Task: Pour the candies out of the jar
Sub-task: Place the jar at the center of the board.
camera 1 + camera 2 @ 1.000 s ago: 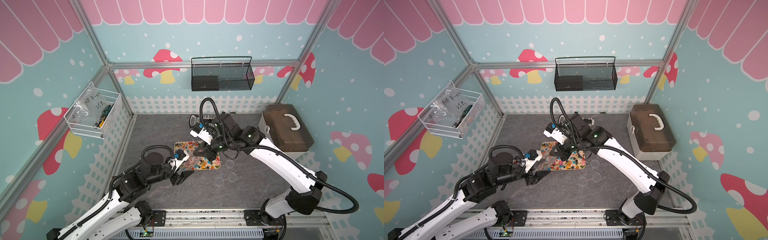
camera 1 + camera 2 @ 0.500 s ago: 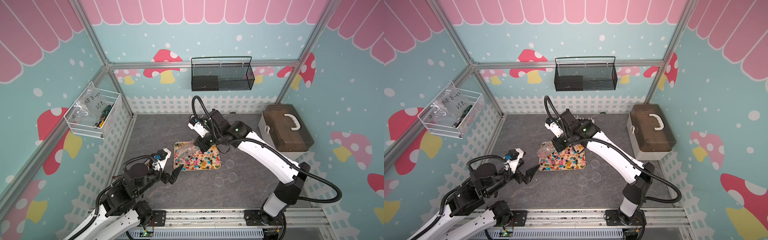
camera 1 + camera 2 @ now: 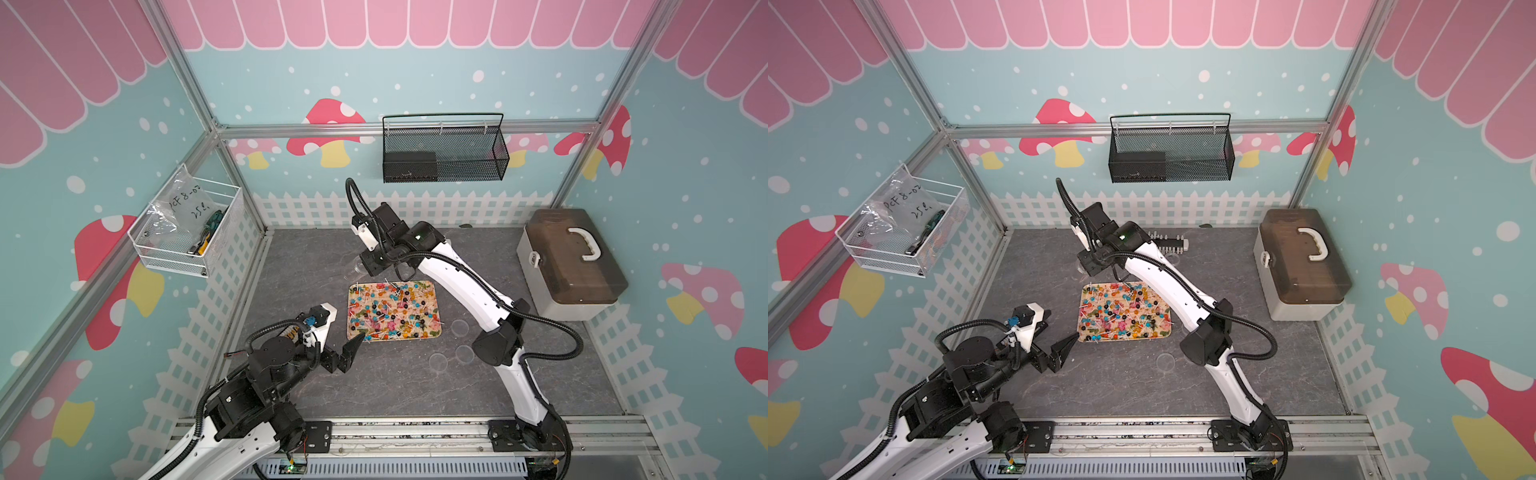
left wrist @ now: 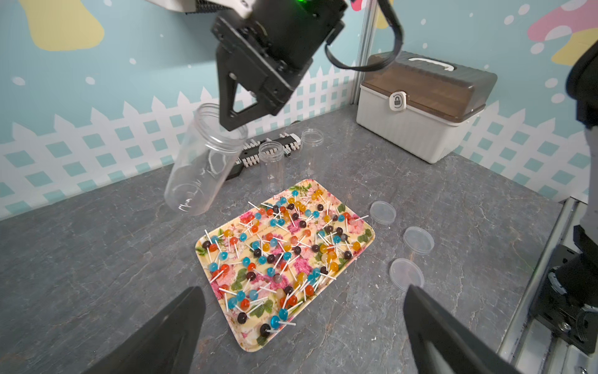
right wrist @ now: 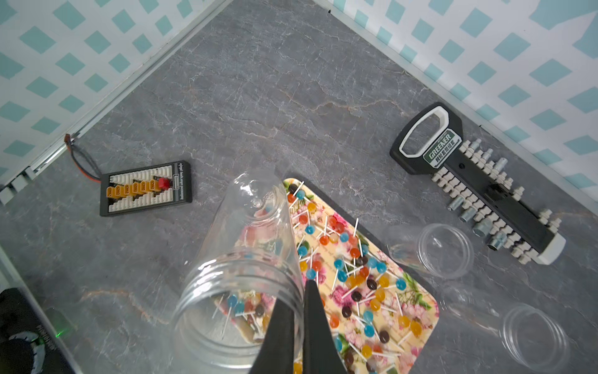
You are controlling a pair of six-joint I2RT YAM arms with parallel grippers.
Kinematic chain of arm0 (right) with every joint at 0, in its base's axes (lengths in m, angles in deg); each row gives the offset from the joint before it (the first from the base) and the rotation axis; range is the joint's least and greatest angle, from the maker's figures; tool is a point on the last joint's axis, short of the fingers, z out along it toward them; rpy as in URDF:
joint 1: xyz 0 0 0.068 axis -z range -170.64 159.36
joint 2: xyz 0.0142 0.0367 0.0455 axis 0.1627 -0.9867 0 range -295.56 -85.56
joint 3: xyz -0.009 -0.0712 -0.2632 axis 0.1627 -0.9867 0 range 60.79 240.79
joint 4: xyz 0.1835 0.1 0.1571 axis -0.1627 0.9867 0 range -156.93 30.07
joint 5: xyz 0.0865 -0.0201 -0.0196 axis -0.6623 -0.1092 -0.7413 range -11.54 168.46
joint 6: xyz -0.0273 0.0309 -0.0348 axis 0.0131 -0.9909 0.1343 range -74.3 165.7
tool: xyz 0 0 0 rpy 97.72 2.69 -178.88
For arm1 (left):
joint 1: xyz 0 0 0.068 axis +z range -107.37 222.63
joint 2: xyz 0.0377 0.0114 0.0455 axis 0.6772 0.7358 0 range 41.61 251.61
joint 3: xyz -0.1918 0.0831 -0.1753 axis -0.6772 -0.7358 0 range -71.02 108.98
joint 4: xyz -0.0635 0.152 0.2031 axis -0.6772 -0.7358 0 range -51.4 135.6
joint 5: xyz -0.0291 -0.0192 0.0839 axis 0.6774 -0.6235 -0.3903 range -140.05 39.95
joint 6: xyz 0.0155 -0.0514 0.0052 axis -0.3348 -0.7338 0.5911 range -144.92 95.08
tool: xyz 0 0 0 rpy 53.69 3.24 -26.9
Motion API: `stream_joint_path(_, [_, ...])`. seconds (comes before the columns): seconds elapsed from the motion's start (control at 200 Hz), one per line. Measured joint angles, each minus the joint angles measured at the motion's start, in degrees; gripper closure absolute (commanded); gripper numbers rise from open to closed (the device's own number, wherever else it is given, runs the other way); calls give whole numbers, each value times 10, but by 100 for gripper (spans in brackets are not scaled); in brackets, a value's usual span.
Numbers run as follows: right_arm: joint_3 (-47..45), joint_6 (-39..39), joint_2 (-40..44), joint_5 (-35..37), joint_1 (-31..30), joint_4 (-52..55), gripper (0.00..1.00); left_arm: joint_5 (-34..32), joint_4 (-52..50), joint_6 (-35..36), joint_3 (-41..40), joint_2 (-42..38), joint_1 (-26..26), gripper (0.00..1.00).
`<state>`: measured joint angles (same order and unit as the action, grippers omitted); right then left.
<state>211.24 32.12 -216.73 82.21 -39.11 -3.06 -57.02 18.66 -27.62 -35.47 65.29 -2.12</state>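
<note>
The jar (image 4: 194, 168) hangs from our right claw (image 5: 305, 286) behind the tray (image 4: 249, 341), on which the candies (image 4: 281, 255) lie ahead of our left claw (image 4: 301, 288), three lids (image 4: 418, 239) to its right.

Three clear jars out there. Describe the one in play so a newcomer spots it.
Start at the floral tray of candies mid-table. Clear open jars sit past its far edge. The jar you want is the empty one tilted in the right tool, pinched at its rim; the other two jars stand upright, untouched.

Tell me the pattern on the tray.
The tray is cream with pink flowers and green leaves; the left wrist view shows it best.
</note>
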Motion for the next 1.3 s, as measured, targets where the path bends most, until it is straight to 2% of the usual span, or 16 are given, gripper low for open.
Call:
stream_joint_path(0.145, [27, -3, -39, 4, 7, 8, 100, 16, 2, -4, 0, 21, 0, 1])
stream_joint_path(0.395, [28, -2, -62, 30, 17, 10, 100, 21, 7, -15, 0, 1, 0, 1])
stream_joint_path(0.635, [30, -2, -106, 65, 23, -23, 100, 18, 11, -27, -7, -35, 0, 1])
stream_joint_path(0.926, [30, -6, -151, 117, 42, -63, 100, 18, 12, -31, -12, -22, 0, 1])
stream_joint_path(1.301, [30, -6, -169, 121, 46, -59, 100, 18, 12, -32, -12, -21, 0, 1])
